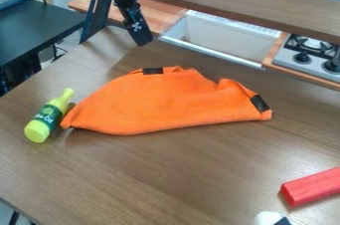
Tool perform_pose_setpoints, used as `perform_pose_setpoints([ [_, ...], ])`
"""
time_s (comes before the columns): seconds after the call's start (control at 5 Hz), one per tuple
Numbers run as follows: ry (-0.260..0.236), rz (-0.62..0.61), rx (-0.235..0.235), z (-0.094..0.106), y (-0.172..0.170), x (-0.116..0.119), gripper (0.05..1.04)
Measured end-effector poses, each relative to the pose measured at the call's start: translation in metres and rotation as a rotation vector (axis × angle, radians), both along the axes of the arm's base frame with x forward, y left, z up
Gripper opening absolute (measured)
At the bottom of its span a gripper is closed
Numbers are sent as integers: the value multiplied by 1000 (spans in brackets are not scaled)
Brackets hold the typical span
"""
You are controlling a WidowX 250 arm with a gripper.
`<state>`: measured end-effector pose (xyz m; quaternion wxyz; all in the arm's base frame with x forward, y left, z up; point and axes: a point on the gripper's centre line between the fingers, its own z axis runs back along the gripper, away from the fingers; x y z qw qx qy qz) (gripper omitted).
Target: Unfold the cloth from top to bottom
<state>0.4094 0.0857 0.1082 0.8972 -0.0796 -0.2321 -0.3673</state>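
While tool hangs, cloth (orange) lies nr., cam. side.

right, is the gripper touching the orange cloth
No, a strip of wooden tabletop shows between the gripper and the orange cloth.

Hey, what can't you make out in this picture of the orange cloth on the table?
In the camera view:
- The orange cloth's inner layers and underside: hidden by its own upper surface.
- The red block's far end: cut off by the right edge.
- The small white thing: cut off by the bottom edge, so I can't say what it is.
- The stove's right side: cut off by the right edge.
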Motion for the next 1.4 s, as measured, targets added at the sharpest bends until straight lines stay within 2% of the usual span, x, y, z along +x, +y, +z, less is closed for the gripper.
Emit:
perform_pose_setpoints([
  [0.2, 35, -4, -19, -17, -1, -1, 1001],
  [0.4, -5, -66, -54, -27, -8, 5, 1000],
  [0.6, -5, 8, 10, -50, -7, 3, 1000],
  [0.8, -53, 5, 100, -61, -12, 10, 1000],
  [1.0, -108, 33, 139, -57, -7, 20, 1000],
  [1.2, -134, 61, 146, -52, -1, 35, 1000],
  [1.4, -117, 77, 148, -58, 4, 42, 1000],
])
